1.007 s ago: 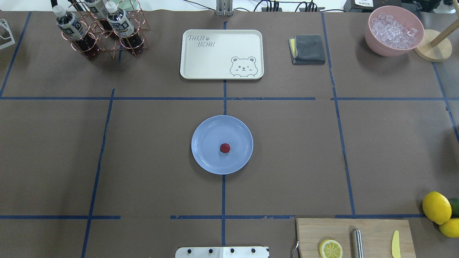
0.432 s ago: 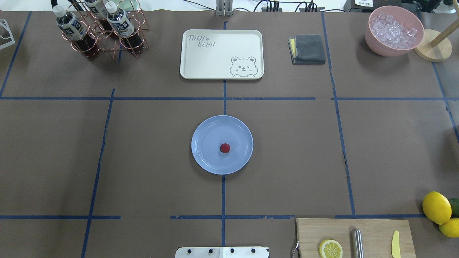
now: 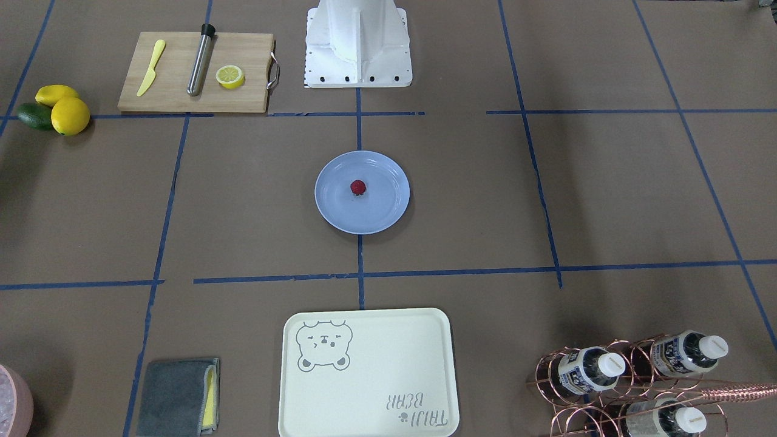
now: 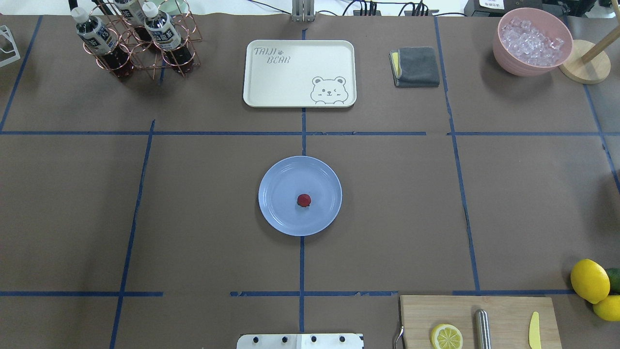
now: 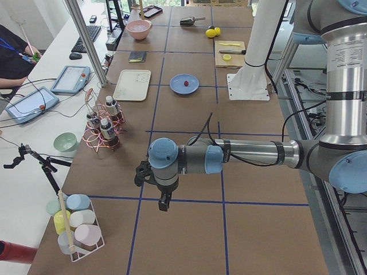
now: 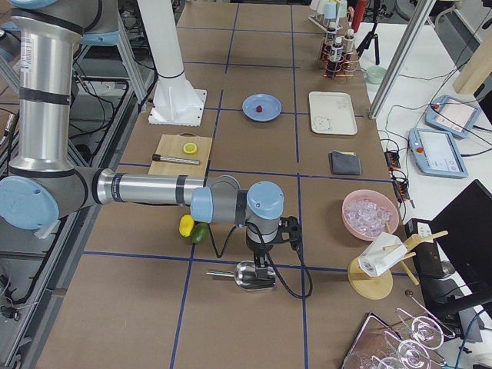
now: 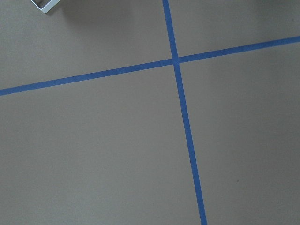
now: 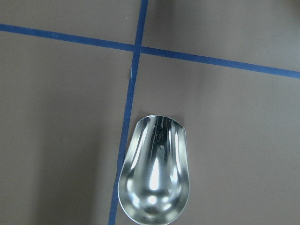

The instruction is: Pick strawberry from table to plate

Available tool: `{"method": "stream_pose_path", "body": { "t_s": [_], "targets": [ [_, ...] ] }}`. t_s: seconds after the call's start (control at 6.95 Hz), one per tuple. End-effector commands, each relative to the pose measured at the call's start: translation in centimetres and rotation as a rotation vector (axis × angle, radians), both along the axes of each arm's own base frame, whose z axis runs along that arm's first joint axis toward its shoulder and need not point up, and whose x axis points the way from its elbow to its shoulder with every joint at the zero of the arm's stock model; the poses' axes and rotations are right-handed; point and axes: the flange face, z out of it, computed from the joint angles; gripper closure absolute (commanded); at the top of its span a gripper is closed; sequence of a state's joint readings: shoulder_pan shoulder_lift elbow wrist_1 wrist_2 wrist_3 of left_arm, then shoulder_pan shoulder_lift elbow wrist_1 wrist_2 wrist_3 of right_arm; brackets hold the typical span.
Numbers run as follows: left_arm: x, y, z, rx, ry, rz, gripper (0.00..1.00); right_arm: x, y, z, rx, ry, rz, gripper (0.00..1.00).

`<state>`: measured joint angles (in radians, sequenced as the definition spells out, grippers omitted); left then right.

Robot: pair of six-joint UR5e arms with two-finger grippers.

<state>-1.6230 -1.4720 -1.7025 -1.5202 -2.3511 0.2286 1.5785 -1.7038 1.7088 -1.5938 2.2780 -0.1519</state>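
Left gripper (image 5: 164, 203) hangs over bare table (image 5: 189, 229), a blue tape crossing (image 7: 175, 59) below it; right gripper (image 6: 266, 265) hangs well above a metal scoop (image 8: 154, 173). I cannot tell the finger opening of either. Well apart from both, roughly midway between them, the strawberry (image 4: 303, 200) lies near the centre of the plate (image 4: 278, 218). Judged: placement complete, nothing left.

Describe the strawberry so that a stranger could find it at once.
On the brown table, nearer the robot than the cream bear tray, lies a round blue-grey plate. The strawberry is the tiny dark-red berry near its middle, far smaller than the yellow lemons.
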Motion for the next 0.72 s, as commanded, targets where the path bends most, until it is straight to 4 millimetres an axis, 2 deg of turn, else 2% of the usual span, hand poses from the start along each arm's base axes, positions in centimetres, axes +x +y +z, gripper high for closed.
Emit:
{"method": "stream_pose_path", "body": {
  "t_s": [0.0, 0.58],
  "targets": [
    [0.01, 0.04, 0.03, -0.001, 0.001, 0.000, 0.00, 0.00, -0.04, 0.02, 0.000, 0.000, 0.000, 0.00],
    [-0.01, -0.26, -0.26, 0.007, 0.000, 0.000, 0.00, 0.00, -0.11, 0.03, 0.000, 0.000, 0.000, 0.00]
  ]
}}
